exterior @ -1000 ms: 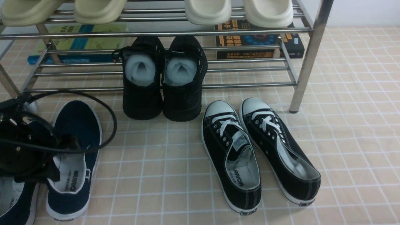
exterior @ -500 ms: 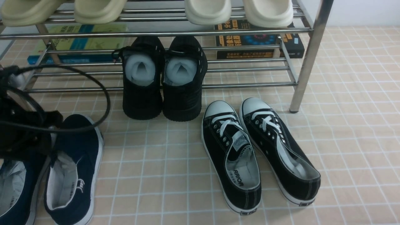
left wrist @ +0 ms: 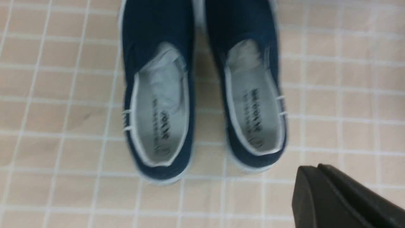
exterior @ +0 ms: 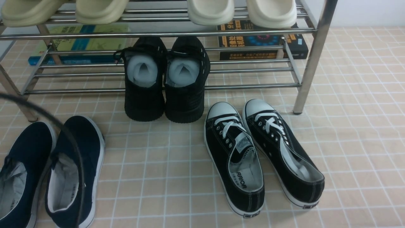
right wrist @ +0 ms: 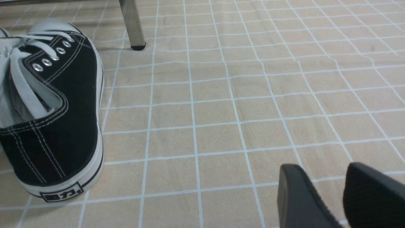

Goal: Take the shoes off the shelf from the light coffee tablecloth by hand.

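The navy-blue slip-on shoes lie side by side on the light coffee tablecloth [exterior: 164,177] at the front left, one [exterior: 28,142] beside the other [exterior: 90,139], in front of the chrome shelf [exterior: 311,57]. The left wrist view shows both from above [left wrist: 158,104], toes pointing away. My left gripper [left wrist: 311,169] is shut and empty, hovering above the cloth just off the heel of one shoe. It is out of the front view. My right gripper [right wrist: 322,171] is open and empty over bare cloth, to the right of a black sneaker [right wrist: 63,126].
All-black shoes stuffed with white paper [exterior: 164,95] sit on the shelf's lowest tier. Black lace-up sneakers [exterior: 262,152] lie on the cloth. Cream slippers [exterior: 208,11] are on the upper tier, with books [exterior: 262,41] behind. A black cable [exterior: 74,148] arcs over the navy shoes.
My left arm has let go of the right navy shoe, which shifted toward me beside its mate, and has pulled back out of the front view. Only its cable remains.
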Controlling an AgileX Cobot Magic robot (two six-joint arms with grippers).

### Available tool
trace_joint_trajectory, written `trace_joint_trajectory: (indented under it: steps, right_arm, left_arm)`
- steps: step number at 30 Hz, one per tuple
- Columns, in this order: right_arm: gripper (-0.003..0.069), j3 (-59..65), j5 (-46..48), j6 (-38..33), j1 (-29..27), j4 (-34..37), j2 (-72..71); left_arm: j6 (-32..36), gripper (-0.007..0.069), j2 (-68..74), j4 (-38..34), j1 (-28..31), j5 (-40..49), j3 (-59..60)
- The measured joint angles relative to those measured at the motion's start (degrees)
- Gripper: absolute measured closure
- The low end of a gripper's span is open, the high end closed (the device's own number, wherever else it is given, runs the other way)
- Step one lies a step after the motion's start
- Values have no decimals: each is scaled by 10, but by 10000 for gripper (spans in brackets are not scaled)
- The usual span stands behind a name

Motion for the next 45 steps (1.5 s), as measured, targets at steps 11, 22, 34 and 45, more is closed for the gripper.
trace_joint_trajectory:
  steps: [11,22,34,45]
  right_arm:
    - [419,0,0,0,0,0,0]
    - [419,0,0,0,0,0,0]
    - [419,0,0,0,0,0,0]
    - [419,0,0,0,0,0,0]
  left_arm:
    - [1,620,-250,-42,0,-207,226]
    - [1,613,-265,-10,0,-298,315]
    - [1,602,-290,9,0,-322,388]
    - [-36,595,-339,57,-21,-392,461]
